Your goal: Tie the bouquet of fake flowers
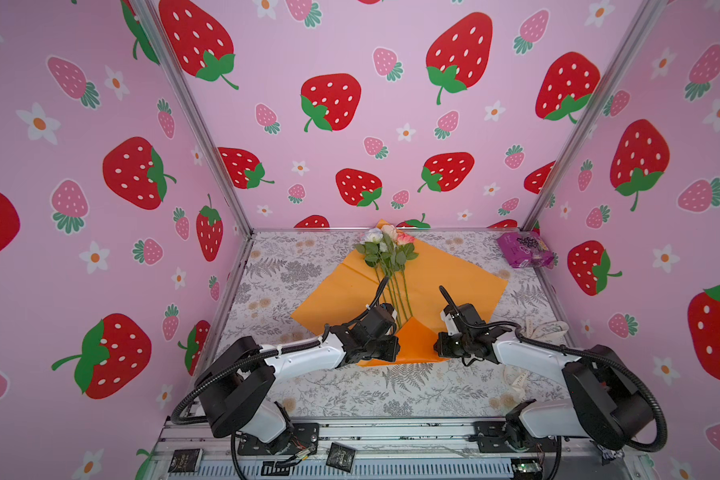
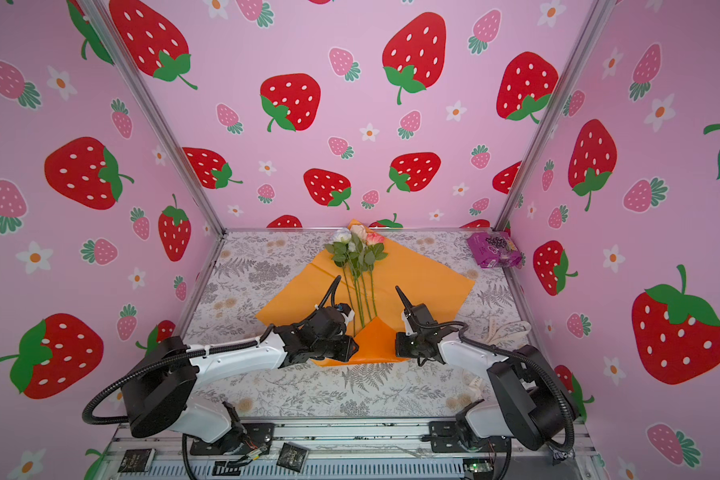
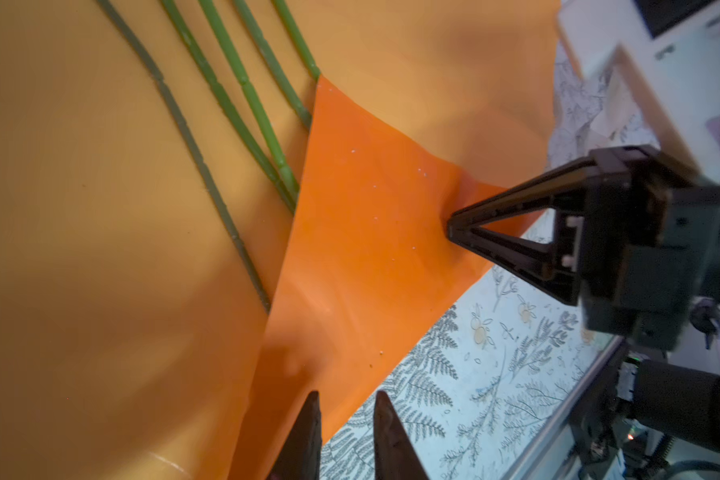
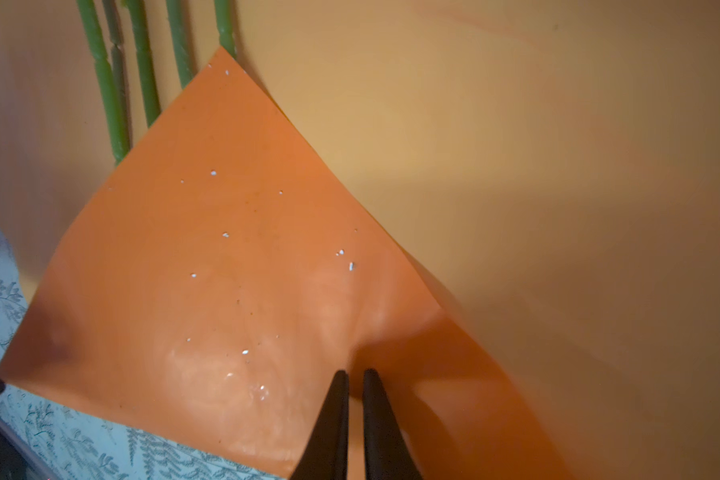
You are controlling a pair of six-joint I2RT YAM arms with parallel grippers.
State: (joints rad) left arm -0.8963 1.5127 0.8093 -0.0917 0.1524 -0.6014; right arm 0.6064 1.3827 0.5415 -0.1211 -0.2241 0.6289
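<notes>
Where the orange wrapping paper [image 1: 454, 274] lies spread on the bench [image 1: 350, 390], its near corner is turned over the ends of the stems [image 3: 242, 104], and this folded flap [image 1: 416, 343] sits between the two grippers. The right gripper [image 3: 449, 226] has its fingers nearly shut on the flap, in from its edge. The left gripper [image 3: 348, 401] has its fingers slightly apart, one tip over the flap, the other over the bench. The bouquet of fake flowers [image 1: 387, 249] lies on the paper beyond both pairs of fingers, heads farthest from them.
</notes>
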